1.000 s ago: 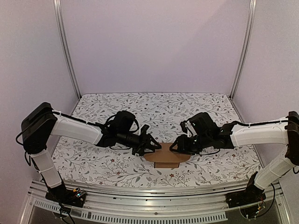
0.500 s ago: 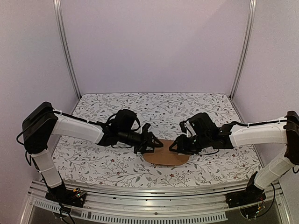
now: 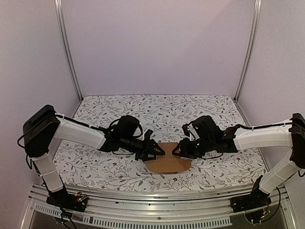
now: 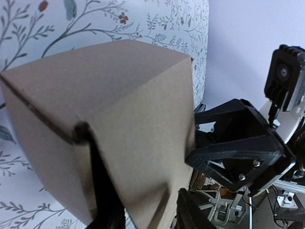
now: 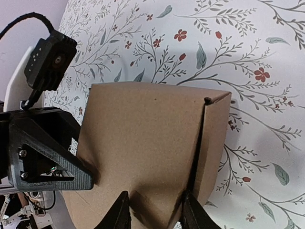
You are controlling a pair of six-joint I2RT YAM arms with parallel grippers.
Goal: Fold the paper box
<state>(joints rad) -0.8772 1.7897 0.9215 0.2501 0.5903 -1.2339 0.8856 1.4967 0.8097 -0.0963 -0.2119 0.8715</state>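
The paper box stands squarer than a second ago (walls forming); the left gripper clamps its nine-o'clock edge, the right gripper its three-o'clock edge.

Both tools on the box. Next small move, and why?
Probably ease the tools slightly toward each other. The left tool and right tool each pinch an opposite side of the paper box, and its corner seam looks slightly open in the right wrist view.
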